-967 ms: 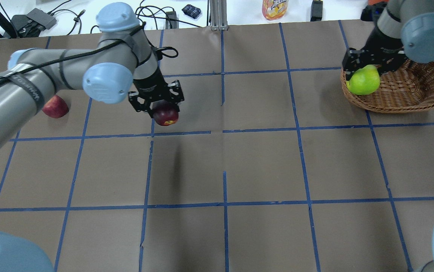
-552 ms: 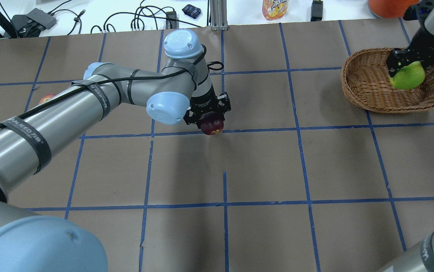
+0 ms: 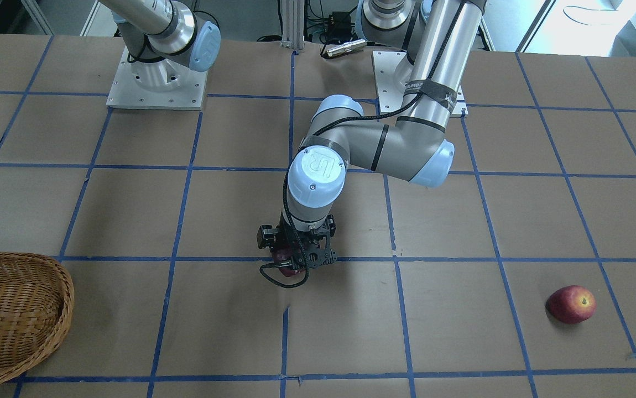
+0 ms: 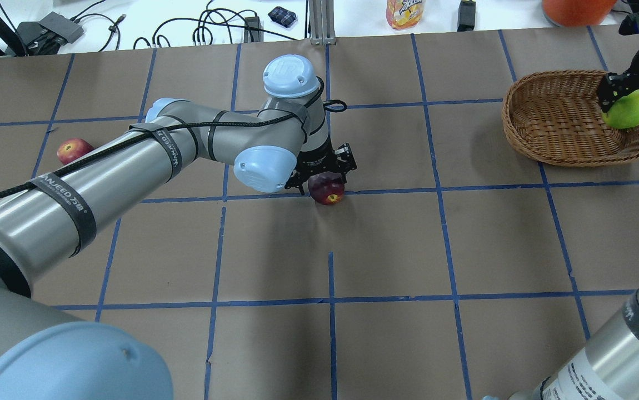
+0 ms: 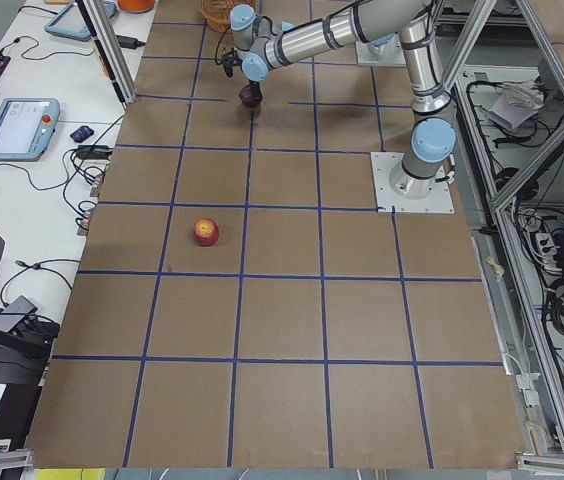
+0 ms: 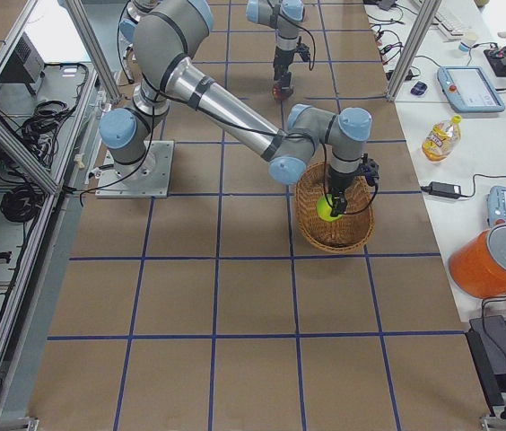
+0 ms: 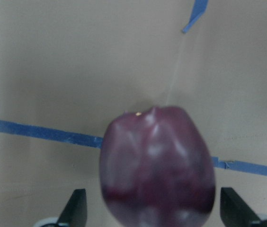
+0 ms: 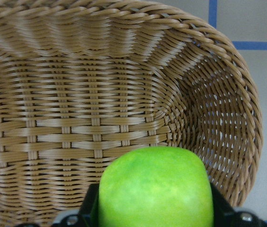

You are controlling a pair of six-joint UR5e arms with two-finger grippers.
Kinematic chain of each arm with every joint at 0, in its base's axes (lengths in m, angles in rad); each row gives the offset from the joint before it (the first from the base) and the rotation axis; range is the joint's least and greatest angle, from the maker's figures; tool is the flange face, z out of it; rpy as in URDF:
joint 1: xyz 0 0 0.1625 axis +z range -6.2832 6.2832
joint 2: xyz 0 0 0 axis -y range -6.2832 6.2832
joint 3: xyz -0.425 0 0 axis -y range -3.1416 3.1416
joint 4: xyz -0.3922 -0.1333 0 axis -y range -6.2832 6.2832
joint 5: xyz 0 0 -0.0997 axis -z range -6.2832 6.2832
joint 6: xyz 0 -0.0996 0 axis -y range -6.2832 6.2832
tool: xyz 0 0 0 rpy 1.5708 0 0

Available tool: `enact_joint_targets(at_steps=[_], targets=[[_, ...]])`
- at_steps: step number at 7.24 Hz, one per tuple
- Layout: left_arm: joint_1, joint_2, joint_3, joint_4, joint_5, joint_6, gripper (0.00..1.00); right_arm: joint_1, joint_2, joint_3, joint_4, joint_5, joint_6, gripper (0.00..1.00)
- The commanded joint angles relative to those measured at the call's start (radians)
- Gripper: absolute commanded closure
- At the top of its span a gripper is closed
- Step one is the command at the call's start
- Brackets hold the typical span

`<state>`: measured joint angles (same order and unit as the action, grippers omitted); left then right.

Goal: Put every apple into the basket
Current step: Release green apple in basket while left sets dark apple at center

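Note:
The dark maroon apple is at the table's middle, on a blue tape line. My left gripper is right over it. In the left wrist view the apple is blurred, and the fingertips stand a little clear of it on both sides. My right gripper is shut on the lime green apple and holds it above the wicker basket at its right end. The right wrist view shows the green apple over the basket's weave. The red apple lies alone at the far left.
The basket stands near the table's right edge. A juice bottle, cables and an orange container lie beyond the far edge. The left arm stretches low over the table's left half.
My left arm has carried the maroon apple rightward to the table's middle and slowed. My right gripper has carried the green apple from the basket's left rim across to its right end.

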<state>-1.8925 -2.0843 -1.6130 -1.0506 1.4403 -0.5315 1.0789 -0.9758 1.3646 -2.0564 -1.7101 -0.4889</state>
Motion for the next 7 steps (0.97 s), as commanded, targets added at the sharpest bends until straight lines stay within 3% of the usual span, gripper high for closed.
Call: enact_joint_targets(at_steps=[1, 3, 4, 5, 7], targets=[[0.097, 0.077, 0.059, -0.168, -0.001, 0.114, 0.0, -0.004, 0.116, -0.122, -0.001, -0.032, 0.029, 0.8], [0.278, 0.136, 0.16, -0.423, 0.012, 0.386, 0.0, -0.004, 0.137, -0.131, 0.013, -0.028, 0.098, 0.27], [0.368, 0.145, 0.179, -0.421, 0.046, 0.559, 0.0, -0.004, 0.137, -0.13, 0.018, -0.031, 0.101, 0.0], [0.46, 0.12, 0.18, -0.407, 0.148, 0.681, 0.0, -0.004, 0.135, -0.13, 0.066, -0.037, 0.101, 0.0], [0.648, 0.086, 0.177, -0.366, 0.178, 0.969, 0.0, -0.004, 0.114, -0.134, 0.099, -0.036, 0.099, 0.0]])
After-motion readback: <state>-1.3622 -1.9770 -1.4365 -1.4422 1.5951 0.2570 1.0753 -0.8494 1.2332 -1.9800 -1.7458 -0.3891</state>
